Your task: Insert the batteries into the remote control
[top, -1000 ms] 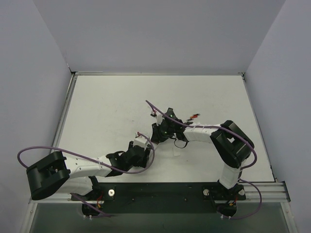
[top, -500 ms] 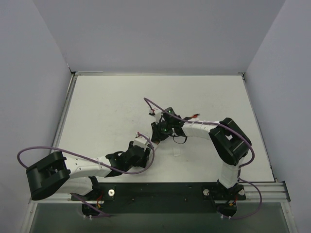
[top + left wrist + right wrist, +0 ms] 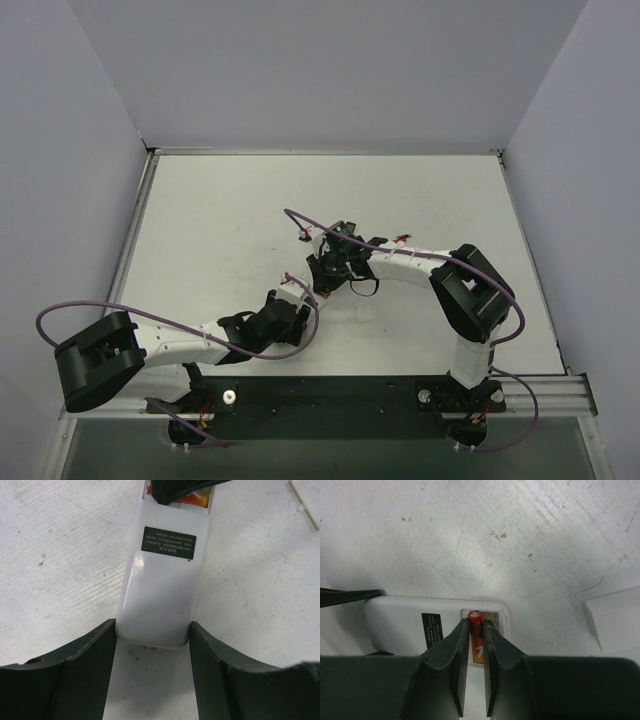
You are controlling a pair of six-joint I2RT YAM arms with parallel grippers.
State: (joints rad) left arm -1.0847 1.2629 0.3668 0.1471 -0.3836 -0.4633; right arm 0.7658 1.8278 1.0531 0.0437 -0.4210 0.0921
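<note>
The remote control (image 3: pixel 161 595) lies white face up with its small dark label (image 3: pixel 169 541) showing. My left gripper (image 3: pixel 152 630) is shut on its near end, one finger on each long side. The battery compartment (image 3: pixel 490 617) at the far end is open. My right gripper (image 3: pixel 476 626) is shut on a red battery (image 3: pixel 474 616) and holds it in the compartment. In the top view the right gripper (image 3: pixel 322 272) stands just beyond the left gripper (image 3: pixel 293 300), and the remote between them is mostly hidden. The battery also shows in the left wrist view (image 3: pixel 192 499).
A loose white cover piece (image 3: pixel 615 620) lies on the table to the right of the remote; it also shows in the left wrist view (image 3: pixel 307 500). Purple cables loop over both arms. Grey walls stand round the white table (image 3: pixel 220 210).
My right arm has shifted a little to the left, bringing its gripper closer over the remote's far end. The left arm has not moved.
</note>
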